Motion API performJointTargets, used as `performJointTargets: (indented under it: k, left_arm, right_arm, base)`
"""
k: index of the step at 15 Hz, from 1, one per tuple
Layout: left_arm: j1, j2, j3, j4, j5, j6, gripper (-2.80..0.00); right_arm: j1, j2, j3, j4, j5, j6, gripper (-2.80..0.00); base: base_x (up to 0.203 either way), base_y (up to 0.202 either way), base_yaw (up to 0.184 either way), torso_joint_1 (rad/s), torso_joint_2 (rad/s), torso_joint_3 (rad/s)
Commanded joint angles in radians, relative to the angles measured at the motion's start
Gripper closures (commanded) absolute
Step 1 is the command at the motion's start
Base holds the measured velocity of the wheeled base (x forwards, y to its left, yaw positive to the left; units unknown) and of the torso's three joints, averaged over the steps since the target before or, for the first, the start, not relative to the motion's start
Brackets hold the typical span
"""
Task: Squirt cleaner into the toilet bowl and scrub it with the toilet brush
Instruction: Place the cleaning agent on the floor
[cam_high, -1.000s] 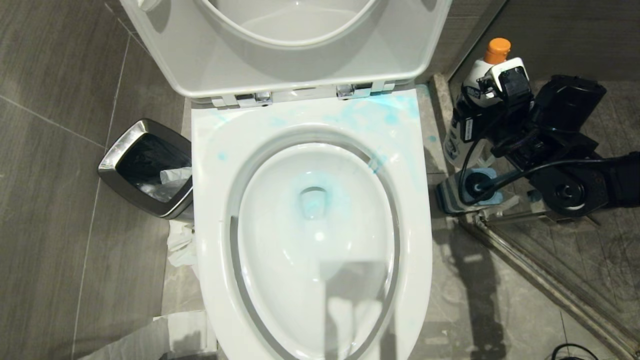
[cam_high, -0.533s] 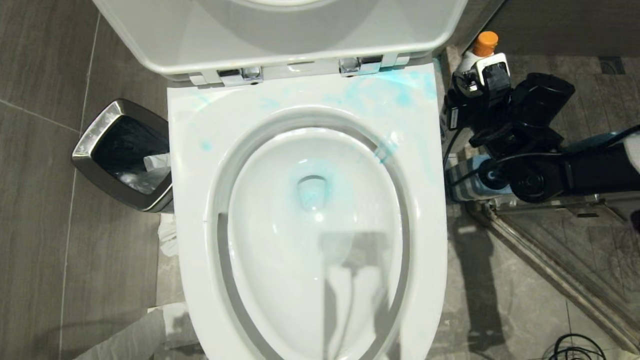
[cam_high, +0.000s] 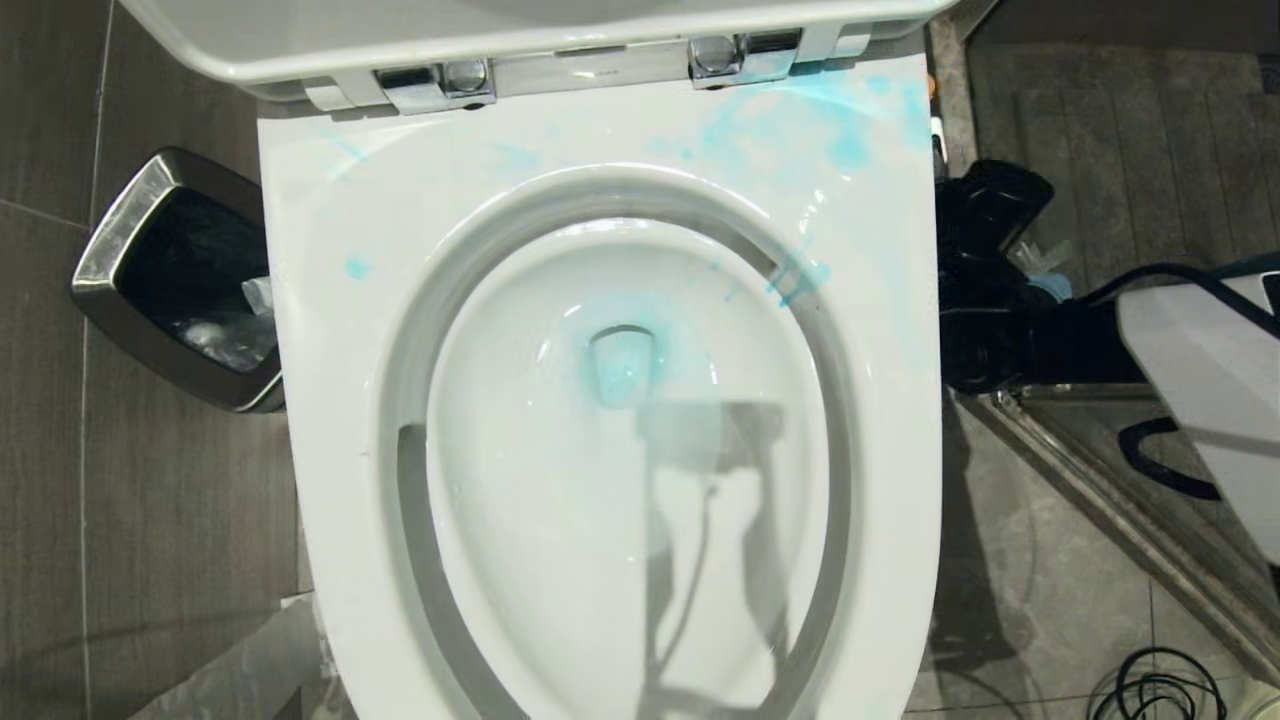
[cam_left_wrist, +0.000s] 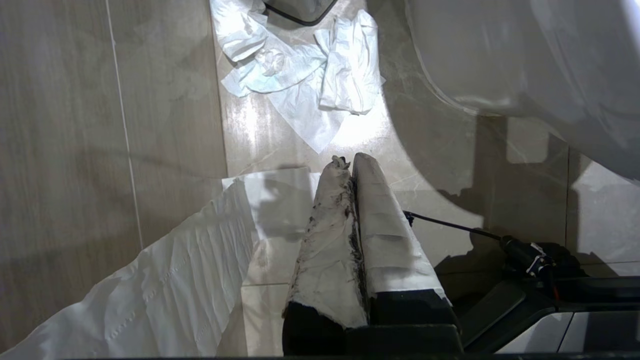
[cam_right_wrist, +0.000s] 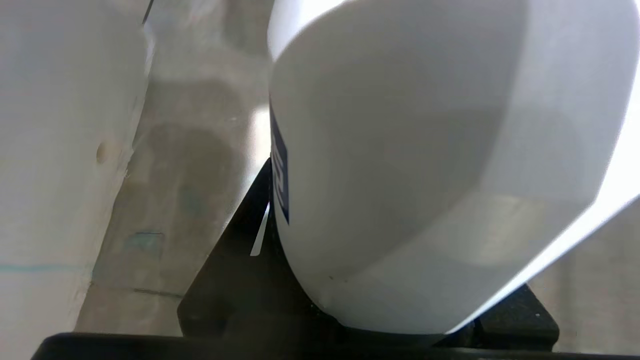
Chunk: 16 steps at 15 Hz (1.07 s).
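A toilet bowl (cam_high: 620, 420) seen from above fills most of the head view, its raised lid (cam_high: 520, 40) cut off at the top edge. Blue cleaner streaks (cam_high: 800, 120) mark the back right of the seat and tint the water around the drain.

Much is hidden. The right gripper (cam_high: 985, 215) sits low beside the bowl's right rim, a dark shape partly behind the seat edge, so its fingers cannot be made out from above. In the right wrist view the cleaner bottle (cam_right_wrist: 425, 165) is so close that it blocks nearly everything — only its white body and a sliver of dark blue label show, seated between the black jaws, which are clamped on it. The orange cap is out of sight. The toilet brush cannot be found with any certainty.

The left gripper (cam_left_wrist: 352, 165) hangs over the floor to the bowl's left, its paper-wrapped fingers (cam_left_wrist: 330, 240) pressed together and holding nothing, above crumpled tissue (cam_left_wrist: 310, 75).

A metal waste bin (cam_high: 170, 280) stands left of the toilet; a black cable coil (cam_high: 1160, 690) lies at lower right.

Compared with a second ago, the camera has dipped closer — the bowl looks larger and the lid has slid upward out of frame. The bottle, then plainly visible with its cap, has dropped almost wholly from the head view.
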Motion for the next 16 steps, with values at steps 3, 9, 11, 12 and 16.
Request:
performJointTargets:
  k: [3, 9, 11, 12, 16]
  left_arm:
    - [-0.001, 0.0, 0.0, 0.0, 0.0, -0.001, 0.0]
    - [0.0, 0.0, 0.0, 0.0, 0.001, -0.001, 0.0]
    - [-0.001, 0.0, 0.0, 0.0, 0.0, -0.001, 0.0]
    - [0.0, 0.0, 0.0, 0.0, 0.0, -0.001, 0.0]
    - [-0.001, 0.0, 0.0, 0.0, 0.0, -0.001, 0.0]
  right_arm:
    - [0.039, 0.065, -0.063, -0.001, -0.002, -0.002, 0.0]
    - [0.078, 0.092, -0.094, -0.001, -0.02, -0.004, 0.0]
    - [0.076, 0.092, -0.097, 0.004, -0.02, -0.002, 0.0]
    - [0.072, 0.091, -0.097, 0.002, -0.02, -0.002, 0.0]
    - [0.048, 0.089, -0.098, 0.002, -0.049, 0.002, 0.0]
  base:
    - [0.0, 0.0, 0.0, 0.001, 0.0, -0.031]
    - [0.0, 0.0, 0.0, 0.0, 0.0, 0.0]
    - [0.0, 0.0, 0.0, 0.0, 0.0, 0.0]
    - [0.0, 0.0, 0.0, 0.0, 0.0, 0.0]
    - [0.0, 0.0, 0.0, 0.0, 0.0, 0.0]
